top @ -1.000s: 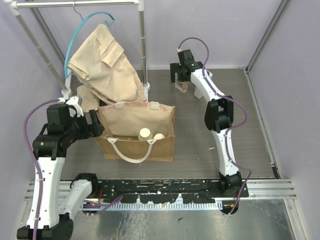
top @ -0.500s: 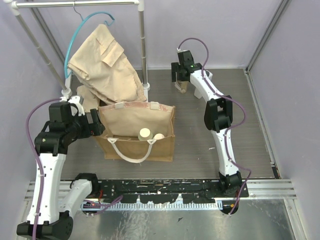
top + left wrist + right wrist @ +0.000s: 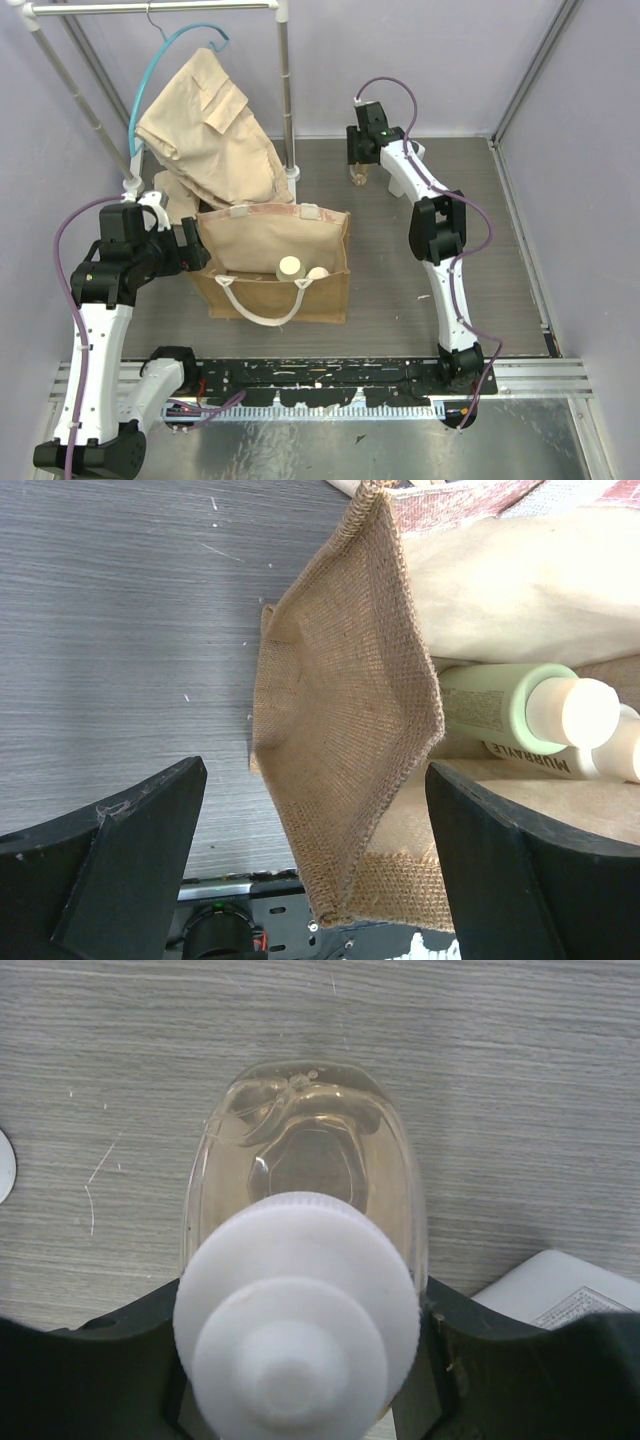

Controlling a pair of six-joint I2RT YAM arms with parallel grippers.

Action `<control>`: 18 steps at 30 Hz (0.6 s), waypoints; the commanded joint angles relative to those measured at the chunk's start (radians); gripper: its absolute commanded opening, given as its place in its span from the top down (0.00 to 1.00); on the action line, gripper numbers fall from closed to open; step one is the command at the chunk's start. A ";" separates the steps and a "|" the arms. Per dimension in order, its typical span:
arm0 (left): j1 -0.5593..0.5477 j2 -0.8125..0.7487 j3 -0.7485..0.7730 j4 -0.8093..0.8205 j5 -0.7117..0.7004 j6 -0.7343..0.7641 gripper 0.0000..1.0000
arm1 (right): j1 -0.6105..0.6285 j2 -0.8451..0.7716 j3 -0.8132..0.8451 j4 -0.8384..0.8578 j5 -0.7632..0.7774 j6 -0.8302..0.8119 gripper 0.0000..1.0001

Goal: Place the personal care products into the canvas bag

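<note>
Amber bottle [image 3: 300, 1160] stands upright on the far tabletop [image 3: 520, 1070], well apart from the canvas bag [image 3: 275, 240]; my right gripper [image 3: 362, 166] is closed against its two flanks just under the white cap [image 3: 296, 1310]. I reckon it light, rigid and slick-walled, so gripping the body beats gripping the cap. Left gripper [image 3: 315, 790] gapes wide around the bag's end wall, holding nothing
</note>
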State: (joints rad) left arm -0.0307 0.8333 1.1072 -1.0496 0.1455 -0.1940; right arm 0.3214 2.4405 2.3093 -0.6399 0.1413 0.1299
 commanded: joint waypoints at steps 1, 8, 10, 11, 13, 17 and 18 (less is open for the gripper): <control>-0.002 -0.008 0.019 0.016 0.027 0.008 0.02 | 0.001 -0.147 -0.024 -0.046 0.019 -0.024 0.99; -0.002 -0.002 0.028 -0.009 -0.026 0.025 0.02 | 0.042 -0.367 -0.118 -0.096 -0.006 -0.050 0.99; -0.002 -0.002 0.030 -0.008 -0.026 0.024 0.02 | 0.070 -0.424 -0.125 -0.115 -0.005 -0.059 0.99; -0.002 -0.003 0.030 -0.006 -0.024 0.023 0.02 | 0.084 -0.451 -0.120 -0.127 -0.003 -0.065 0.99; -0.002 -0.005 0.029 -0.004 -0.022 0.027 0.02 | 0.117 -0.493 -0.091 -0.150 0.000 -0.077 0.99; -0.002 0.008 0.035 -0.021 -0.024 0.049 0.02 | 0.202 -0.536 0.047 -0.215 0.030 -0.111 0.99; -0.002 0.009 0.036 -0.024 -0.020 0.052 0.02 | 0.225 -0.542 0.084 -0.234 0.043 -0.120 0.99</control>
State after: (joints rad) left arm -0.0307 0.8360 1.1080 -1.0607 0.1211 -0.1741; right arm 0.4595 2.0659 2.1941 -0.9287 0.1501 0.0582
